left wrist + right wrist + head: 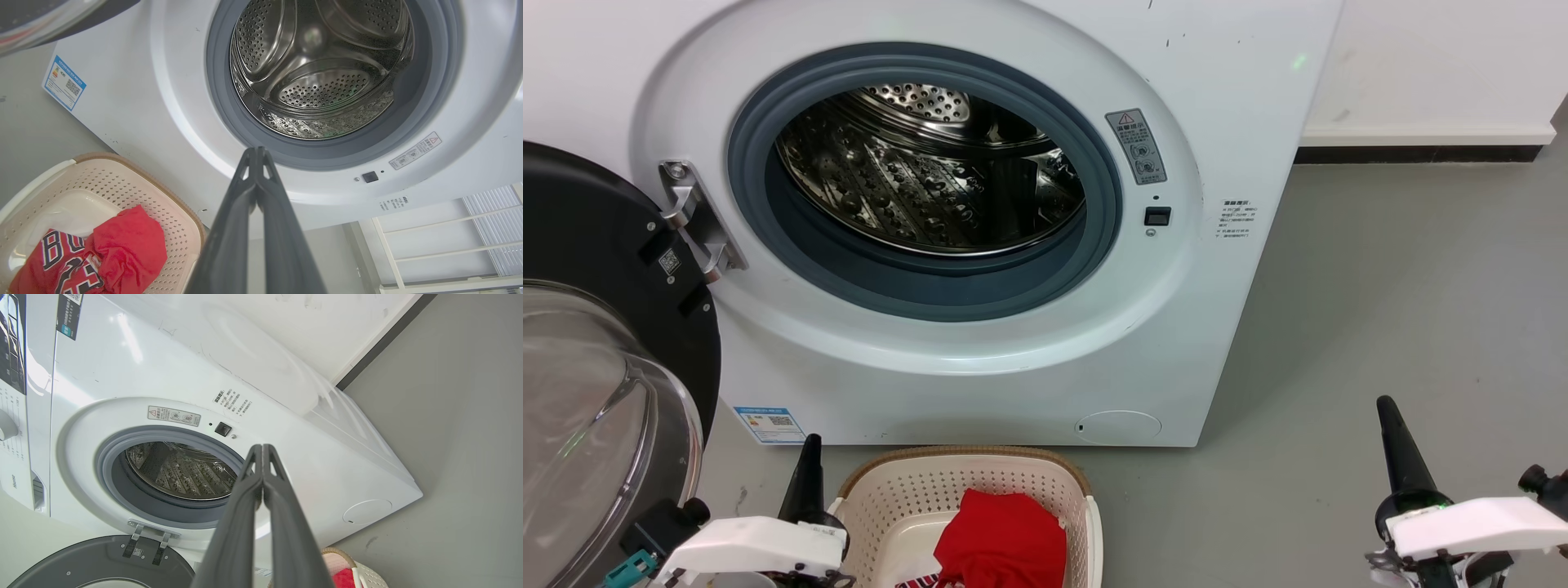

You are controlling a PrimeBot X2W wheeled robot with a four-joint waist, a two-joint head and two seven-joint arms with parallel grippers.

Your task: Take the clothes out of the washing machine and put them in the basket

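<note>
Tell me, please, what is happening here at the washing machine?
A two-armed robot is emptying the washing machine. Its door stands open at the left and the drum looks empty. The red clothes lie in the basket on the floor in front of it. The left gripper and right gripper are shut and hold nothing, either side of the basket.

The head camera is looking forward and down at the front of the washing machine from close by. The left wrist camera is aiming forward and slightly down from above the basket. The right wrist camera is facing the machine rolled sideways. All three are sharing the drum.
</note>
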